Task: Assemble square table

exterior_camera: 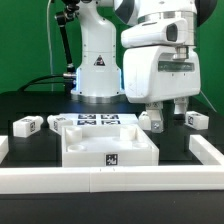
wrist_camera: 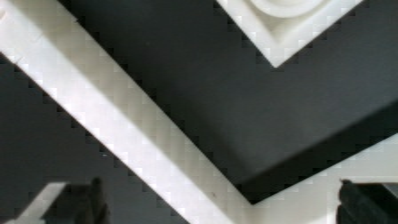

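The square table's white slab [exterior_camera: 108, 146] lies rim up at the front middle of the black table, a tag on its front wall. Four white block legs lie loose. Two of these legs [exterior_camera: 27, 124] [exterior_camera: 58, 121] are at the exterior view's left, and the other legs [exterior_camera: 152, 121] [exterior_camera: 195, 120] are at its right. My gripper [exterior_camera: 165, 116] hangs open over the gap between the two right legs, holding nothing. In the wrist view the gripper [wrist_camera: 214, 205] shows dark fingertips [wrist_camera: 63, 200] wide apart above a white rail corner. A white corner with a round hollow [wrist_camera: 294, 25], probably the slab's, shows beyond.
White border rails [exterior_camera: 110, 181] run along the front edge and up both sides of the table; in the wrist view these rails [wrist_camera: 125, 110] meet in a V. The marker board [exterior_camera: 100, 120] lies flat behind the slab. The robot's white base [exterior_camera: 97, 65] stands at the back.
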### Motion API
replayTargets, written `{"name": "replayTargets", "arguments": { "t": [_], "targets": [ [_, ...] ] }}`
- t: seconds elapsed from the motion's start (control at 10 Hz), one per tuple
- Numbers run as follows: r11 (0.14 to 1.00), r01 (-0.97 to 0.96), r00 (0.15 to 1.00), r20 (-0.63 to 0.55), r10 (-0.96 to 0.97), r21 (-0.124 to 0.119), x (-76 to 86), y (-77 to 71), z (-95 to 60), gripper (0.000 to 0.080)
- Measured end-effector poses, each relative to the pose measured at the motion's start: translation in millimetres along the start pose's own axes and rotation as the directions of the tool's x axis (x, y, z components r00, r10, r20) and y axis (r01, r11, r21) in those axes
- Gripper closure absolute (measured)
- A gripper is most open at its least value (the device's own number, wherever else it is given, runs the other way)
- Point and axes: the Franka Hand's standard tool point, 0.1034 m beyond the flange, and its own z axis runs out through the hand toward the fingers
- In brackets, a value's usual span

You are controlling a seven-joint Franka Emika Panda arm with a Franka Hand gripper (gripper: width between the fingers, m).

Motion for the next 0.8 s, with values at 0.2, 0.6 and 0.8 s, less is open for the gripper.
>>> {"name": "replayTargets", "arguments": {
  "t": [0.2,0.6,0.8],
  "targets": [
    [1.000,0.000,1.000,0.000,0.000,0.000,0.0,0.0,0.0,0.0150],
    [0.996,0.084,0.996,-0.011,-0.084,-0.022,-2.5,-2.4,-2.3,0.0150],
    [0.964,0.264,0.965,0.017,-0.263,-0.030,-11.5,-10.0,-9.6,0.0150]
  ]
}}
